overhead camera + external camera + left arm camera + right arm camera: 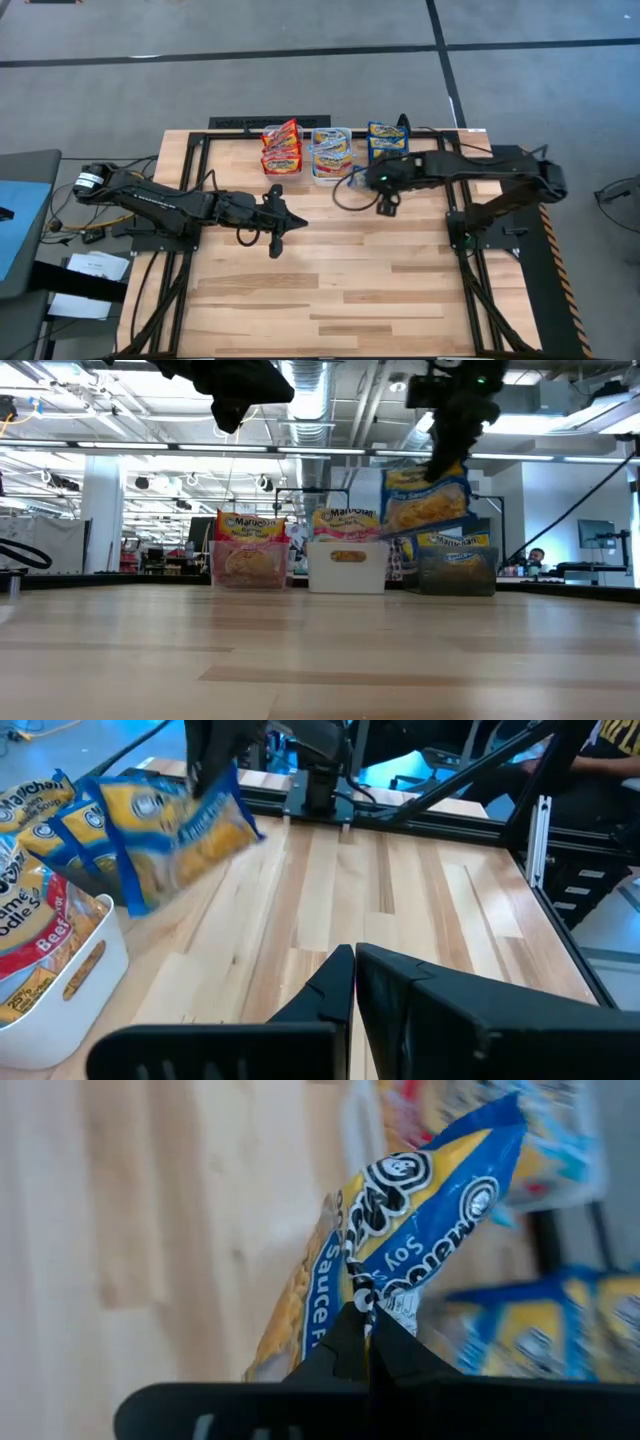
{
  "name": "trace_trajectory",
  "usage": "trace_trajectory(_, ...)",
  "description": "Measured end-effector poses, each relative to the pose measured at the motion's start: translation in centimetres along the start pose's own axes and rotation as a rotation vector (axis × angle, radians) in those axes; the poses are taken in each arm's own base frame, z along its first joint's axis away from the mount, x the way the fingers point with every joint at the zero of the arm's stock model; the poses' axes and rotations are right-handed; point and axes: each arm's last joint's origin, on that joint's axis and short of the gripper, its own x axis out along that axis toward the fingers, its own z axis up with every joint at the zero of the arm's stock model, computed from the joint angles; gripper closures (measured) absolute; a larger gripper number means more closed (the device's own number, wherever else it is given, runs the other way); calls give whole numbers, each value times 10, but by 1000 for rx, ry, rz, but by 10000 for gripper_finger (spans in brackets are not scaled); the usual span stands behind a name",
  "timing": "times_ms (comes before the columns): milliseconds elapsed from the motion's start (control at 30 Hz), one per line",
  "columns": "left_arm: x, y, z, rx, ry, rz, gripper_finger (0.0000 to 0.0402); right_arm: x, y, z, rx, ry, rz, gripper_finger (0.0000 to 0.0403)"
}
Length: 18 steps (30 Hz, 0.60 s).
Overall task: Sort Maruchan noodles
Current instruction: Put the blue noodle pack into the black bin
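A blue and yellow Maruchan noodle packet (425,500) hangs in the air from my right gripper (452,448), which is shut on it, above and just in front of the dark bin (457,572) at the far right. That bin holds more blue and yellow packets (387,138). Red packets (282,148) stand in the clear bin, and light blue ones (330,150) in the white bin between the two. My left gripper (298,222) is shut on nothing, above the table's middle left. My right gripper pinches the packet's long side between its two fingers, which come from above, slanting down. The packet hangs below the fingers, tilted, clear of the table and the bins.
The three bins stand in a row along the far edge: clear (245,565), white (347,565) and dark. The wooden table (350,290) in front of them is bare. A person (538,557) sits far off in the room behind.
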Motion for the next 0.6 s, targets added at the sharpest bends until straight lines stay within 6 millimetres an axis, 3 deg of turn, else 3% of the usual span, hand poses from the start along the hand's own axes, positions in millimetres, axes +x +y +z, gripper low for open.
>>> trace_trajectory(267, 0, 0, 0, 0, 4, 0, 401, -25, -27, -35, -98, -15, -205, 399)
trace_trajectory(433, 0, 0, -1, 1, 8, 1, 401, -35, -44, -42, -219, -5, -255, 399)
trace_trajectory(600, 0, 0, -1, 2, 7, 9, 401, -31, -57, -45, -316, 47, -279, 398)
